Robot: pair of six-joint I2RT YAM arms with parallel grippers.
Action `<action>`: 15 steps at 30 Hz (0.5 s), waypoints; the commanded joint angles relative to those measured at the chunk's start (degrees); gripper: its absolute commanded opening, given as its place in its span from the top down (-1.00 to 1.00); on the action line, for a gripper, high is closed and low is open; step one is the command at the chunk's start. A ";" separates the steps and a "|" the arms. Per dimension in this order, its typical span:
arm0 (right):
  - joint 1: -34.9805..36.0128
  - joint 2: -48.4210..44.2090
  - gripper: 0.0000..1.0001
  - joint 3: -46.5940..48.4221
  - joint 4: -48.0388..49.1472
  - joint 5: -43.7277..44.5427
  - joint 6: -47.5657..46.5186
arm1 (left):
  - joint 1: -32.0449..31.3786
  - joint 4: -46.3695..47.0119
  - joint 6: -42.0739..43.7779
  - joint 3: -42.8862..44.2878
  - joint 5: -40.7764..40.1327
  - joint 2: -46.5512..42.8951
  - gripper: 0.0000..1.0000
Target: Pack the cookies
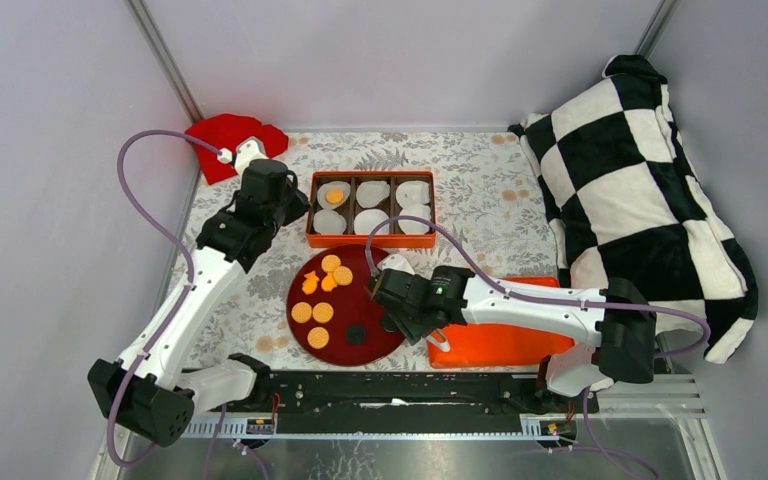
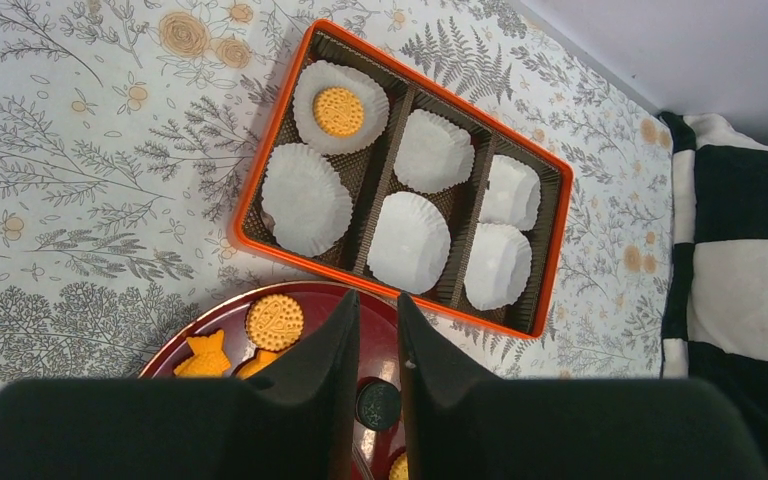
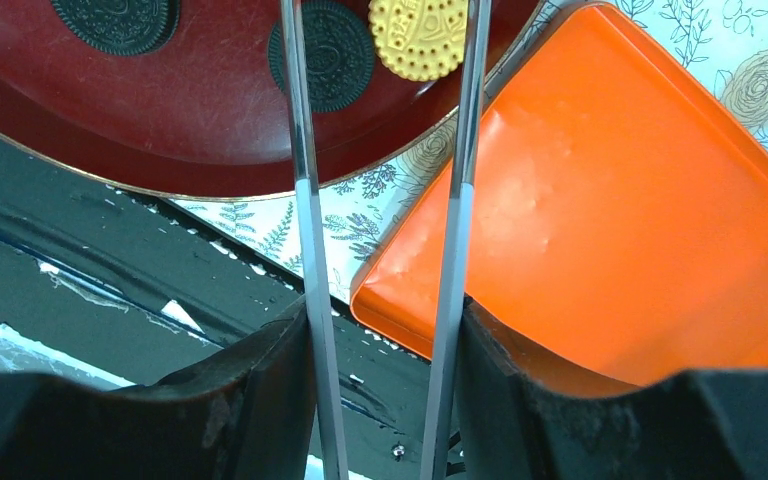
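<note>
Cookies (image 1: 322,312) sit on the red plate (image 1: 380,345), one already in the box (image 1: 371,238) at twelve o'clock; right gripper (image 3: 385,60), tongs apart and empty, should close squarely round one cookie.

No text can be read; the embossing on the yellow cookie (image 3: 418,38) is too blurred

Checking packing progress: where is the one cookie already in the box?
In the top external view, the round tan cookie sits in a white paper cup in the far-left compartment of the orange box, beyond the dark red plate.
</note>
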 commanded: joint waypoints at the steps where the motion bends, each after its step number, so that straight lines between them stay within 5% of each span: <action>1: 0.32 -1.78 -0.06 0.07 -2.03 2.31 2.03 | -0.12 1.02 -0.30 -0.72 0.37 -1.41 0.51; 15: 0.32 4.79 0.09 1.55 4.00 1.55 -1.76 | -0.12 1.11 -0.40 -1.38 -0.42 -1.48 0.51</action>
